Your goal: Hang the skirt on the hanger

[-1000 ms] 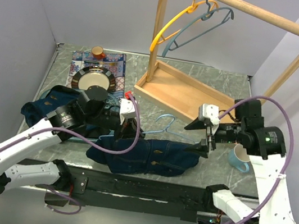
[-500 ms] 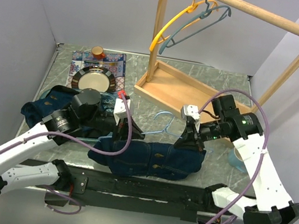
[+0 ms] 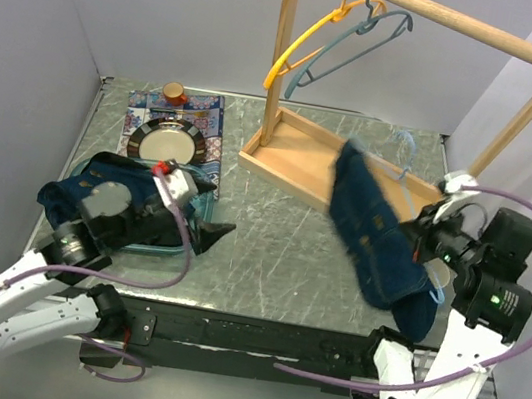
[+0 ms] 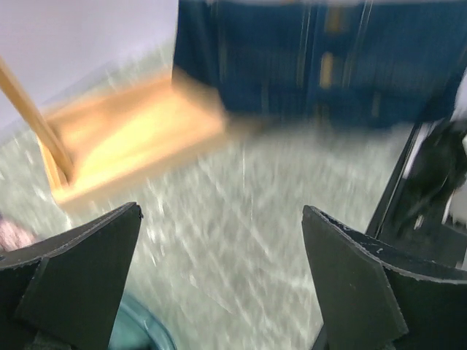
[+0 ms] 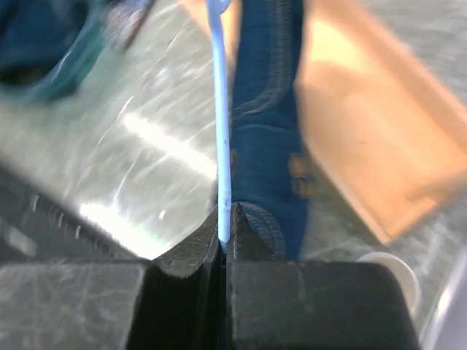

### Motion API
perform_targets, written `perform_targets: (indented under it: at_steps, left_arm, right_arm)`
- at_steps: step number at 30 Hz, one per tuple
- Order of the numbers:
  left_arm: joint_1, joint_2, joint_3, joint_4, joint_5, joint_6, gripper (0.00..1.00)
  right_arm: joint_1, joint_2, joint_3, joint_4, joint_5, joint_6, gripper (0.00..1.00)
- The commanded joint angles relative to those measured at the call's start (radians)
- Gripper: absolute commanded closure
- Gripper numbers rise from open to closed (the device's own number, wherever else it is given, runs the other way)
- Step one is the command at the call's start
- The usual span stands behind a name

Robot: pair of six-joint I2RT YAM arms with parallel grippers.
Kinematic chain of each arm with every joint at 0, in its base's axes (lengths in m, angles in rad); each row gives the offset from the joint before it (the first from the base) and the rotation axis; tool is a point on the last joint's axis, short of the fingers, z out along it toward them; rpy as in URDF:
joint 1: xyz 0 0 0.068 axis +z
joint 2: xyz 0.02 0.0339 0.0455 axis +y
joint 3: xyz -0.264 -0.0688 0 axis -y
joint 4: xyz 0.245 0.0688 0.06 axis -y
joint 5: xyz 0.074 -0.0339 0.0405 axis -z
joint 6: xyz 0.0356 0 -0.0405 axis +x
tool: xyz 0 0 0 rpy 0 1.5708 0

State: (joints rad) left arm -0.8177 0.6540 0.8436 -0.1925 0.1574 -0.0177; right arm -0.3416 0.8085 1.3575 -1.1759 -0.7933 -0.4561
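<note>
The skirt [image 3: 376,239] appears draped on the blue hanger [image 5: 222,146], which the right hand [image 5: 222,237] pinches tight, in the air beside the rack [image 3: 456,22]. The left hand [image 4: 222,255] gapes empty. Probably left: hooking it on the rack.

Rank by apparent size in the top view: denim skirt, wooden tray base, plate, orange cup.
1. wooden tray base and denim skirt: close; the skirt hangs nearer the camera and hides part of the tray, so unranked.
2. plate
3. orange cup
</note>
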Motion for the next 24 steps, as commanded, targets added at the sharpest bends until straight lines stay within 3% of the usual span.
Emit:
perform_targets:
  at_steps: [1, 8, 15, 24]
  left_arm:
    - [0.002, -0.016, -0.145, 0.028, -0.029, -0.025, 0.03]
    - [0.002, -0.085, -0.195, 0.034, -0.039, -0.039, 0.03]
    - [0.002, -0.094, -0.204, 0.034, 0.004, -0.037, 0.03]
    - [0.002, -0.088, -0.204, 0.024, -0.001, -0.031, 0.03]
  right_arm:
    - [-0.022, 0.046, 0.155, 0.354, 0.124, 0.342, 1.0]
    - [-0.022, 0.308, 0.491, 0.447, 0.265, 0.683, 1.0]
    - [-0.042, 0.389, 0.486, 0.55, 0.385, 0.812, 1.0]
    - [-0.05, 0.494, 0.496, 0.555, 0.457, 0.78, 1.0]
